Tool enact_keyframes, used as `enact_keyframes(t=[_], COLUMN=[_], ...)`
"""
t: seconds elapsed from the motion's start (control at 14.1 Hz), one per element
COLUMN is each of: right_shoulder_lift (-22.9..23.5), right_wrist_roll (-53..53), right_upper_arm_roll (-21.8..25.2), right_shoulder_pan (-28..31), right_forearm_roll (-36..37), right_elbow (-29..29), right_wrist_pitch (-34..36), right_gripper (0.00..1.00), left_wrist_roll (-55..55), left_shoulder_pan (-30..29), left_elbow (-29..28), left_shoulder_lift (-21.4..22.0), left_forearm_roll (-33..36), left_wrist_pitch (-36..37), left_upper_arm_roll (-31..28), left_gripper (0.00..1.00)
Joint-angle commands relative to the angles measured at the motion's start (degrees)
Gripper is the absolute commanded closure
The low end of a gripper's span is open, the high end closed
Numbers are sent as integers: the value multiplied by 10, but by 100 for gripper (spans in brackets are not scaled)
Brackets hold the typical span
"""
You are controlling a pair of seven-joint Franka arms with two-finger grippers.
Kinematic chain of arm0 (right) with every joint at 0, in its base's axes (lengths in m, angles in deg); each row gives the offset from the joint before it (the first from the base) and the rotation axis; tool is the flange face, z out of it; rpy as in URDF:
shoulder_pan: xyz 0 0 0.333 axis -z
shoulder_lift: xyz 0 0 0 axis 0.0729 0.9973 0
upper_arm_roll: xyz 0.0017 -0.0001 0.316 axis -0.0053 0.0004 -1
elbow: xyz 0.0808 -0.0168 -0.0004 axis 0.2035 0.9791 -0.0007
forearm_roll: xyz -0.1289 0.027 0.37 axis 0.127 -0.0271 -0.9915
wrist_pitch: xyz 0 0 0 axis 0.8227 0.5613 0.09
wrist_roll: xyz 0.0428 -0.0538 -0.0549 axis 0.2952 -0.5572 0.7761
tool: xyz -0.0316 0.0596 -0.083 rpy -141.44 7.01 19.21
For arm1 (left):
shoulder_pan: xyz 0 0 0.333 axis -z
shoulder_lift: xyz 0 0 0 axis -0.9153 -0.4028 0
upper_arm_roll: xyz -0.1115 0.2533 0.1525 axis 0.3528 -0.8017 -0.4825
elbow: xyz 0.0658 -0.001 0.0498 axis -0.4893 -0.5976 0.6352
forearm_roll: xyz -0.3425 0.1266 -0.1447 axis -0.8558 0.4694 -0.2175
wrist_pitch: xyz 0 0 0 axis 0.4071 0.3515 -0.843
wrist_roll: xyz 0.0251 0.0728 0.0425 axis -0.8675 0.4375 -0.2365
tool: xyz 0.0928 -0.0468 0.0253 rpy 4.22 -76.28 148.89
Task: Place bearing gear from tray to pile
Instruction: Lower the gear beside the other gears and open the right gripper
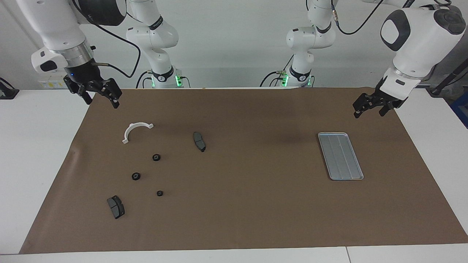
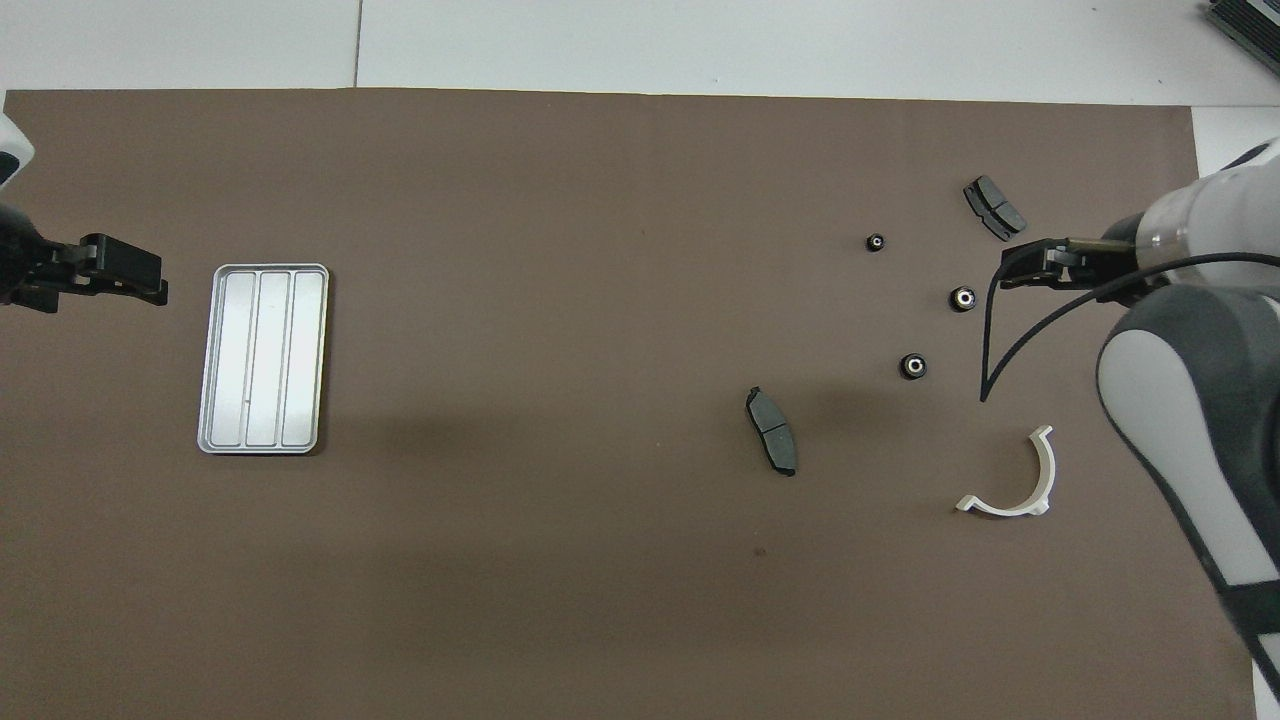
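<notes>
Bearing gears (image 1: 156, 157) — three lie in your pile; tray (image 1: 340, 156) empty; right gripper (image 1: 98, 92), left gripper (image 1: 372, 105) spread, holding nothing.

Bare tray (image 2: 264, 360); three gears (image 2: 912, 367) among scattered pile parts.

Tray (image 1: 340, 156) sits on mat (image 1: 241, 204) twd left arm's end, nothing in it. Pile at right arm's end: half-ring bracket (image 1: 135, 130) nearest robots, pad 1 (image 1: 199, 141) beside it twd mat centre. 3 bearing gears farther out: gear 1 (image 1: 156, 157), gear 2 (image 1: 136, 176), gear 3 (image 1: 159, 193), well apart. Pad 2 (image 1: 116, 206) farthest from robots. Tray well apart from pile.
</notes>
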Motion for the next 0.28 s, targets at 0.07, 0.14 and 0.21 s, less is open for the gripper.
enact_keyframes(t=[0.07,0.14,0.21], right_shoulder_lift=[1,0,-3], right_wrist_roll=[43,42,37], right_upper_arm_roll=[4,5,5], right_shoulder_pan=[5,5,5], right_forearm_roll=[7,7,7], right_elbow=[0,1,3], right_wrist_pitch=[19,22,30], right_gripper=[0,0,0], left_wrist_roll=[-5,-6,-7], left_shoulder_pan=[4,4,4], left_elbow=[-20,-20,-20], left_shoulder_lift=[17,17,18], left_forearm_roll=[11,11,11], left_wrist_pitch=[-9,-9,-9], left_upper_arm_roll=[-3,-3,-3], left_gripper=[0,0,0])
